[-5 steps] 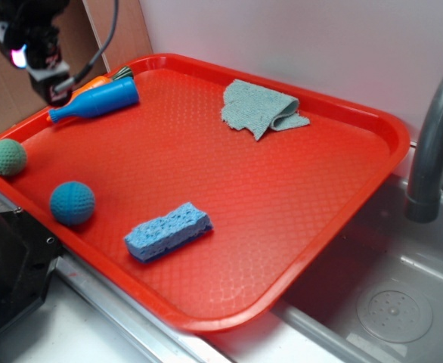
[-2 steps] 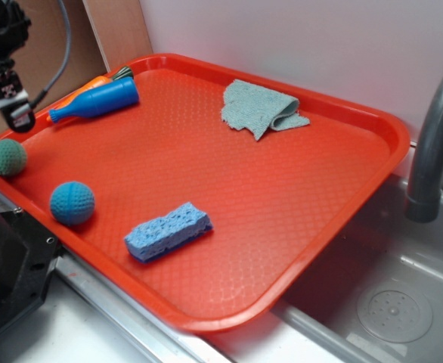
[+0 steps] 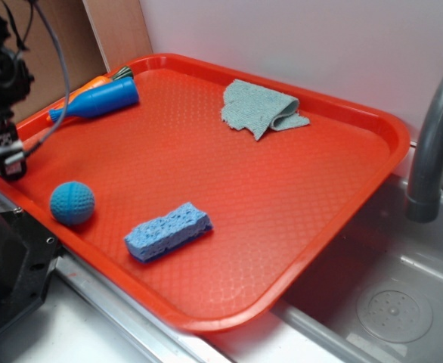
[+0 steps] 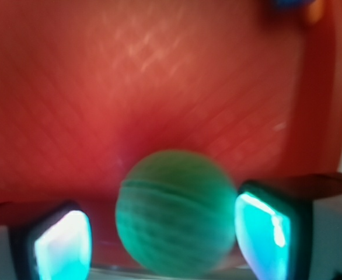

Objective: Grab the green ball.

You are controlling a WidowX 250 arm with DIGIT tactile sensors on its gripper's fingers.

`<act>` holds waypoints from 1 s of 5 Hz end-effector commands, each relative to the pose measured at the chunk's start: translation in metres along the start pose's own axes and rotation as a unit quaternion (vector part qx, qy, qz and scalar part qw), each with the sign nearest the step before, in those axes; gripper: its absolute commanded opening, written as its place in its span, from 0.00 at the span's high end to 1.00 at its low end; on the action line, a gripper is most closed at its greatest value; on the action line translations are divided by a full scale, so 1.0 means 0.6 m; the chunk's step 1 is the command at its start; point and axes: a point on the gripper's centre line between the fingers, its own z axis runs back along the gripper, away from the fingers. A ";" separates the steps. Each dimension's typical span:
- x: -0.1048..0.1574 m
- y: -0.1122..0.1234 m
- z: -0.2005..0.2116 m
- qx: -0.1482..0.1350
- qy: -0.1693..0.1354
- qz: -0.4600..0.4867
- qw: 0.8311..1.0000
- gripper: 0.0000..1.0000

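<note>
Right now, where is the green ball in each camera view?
Exterior: hidden behind the gripper at the red tray's left edge.
Wrist: green ball low in the middle, between the open fingers, a gap on each side.
Shared landmark: the red tray.

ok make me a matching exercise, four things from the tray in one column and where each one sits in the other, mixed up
Things:
1. green ball
2. blue ball
3. blue sponge
4. grey-green cloth

Places:
A. near the tray's far edge, by the wall
B. between the two fingers of the claw, at the tray's left corner
C. near the front edge, right of the blue ball
D. near the front-left edge, just right of the claw

Pairs: 1-B, 2-D, 3-C, 4-A
</note>
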 end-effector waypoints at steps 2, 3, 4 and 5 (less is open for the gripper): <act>0.037 -0.035 0.042 0.071 0.004 0.004 0.997 1.00; 0.057 -0.065 0.131 0.075 -0.027 0.023 0.997 1.00; 0.067 -0.097 0.211 0.068 -0.116 0.072 0.988 1.00; 0.085 -0.121 0.282 0.017 -0.135 0.171 0.976 1.00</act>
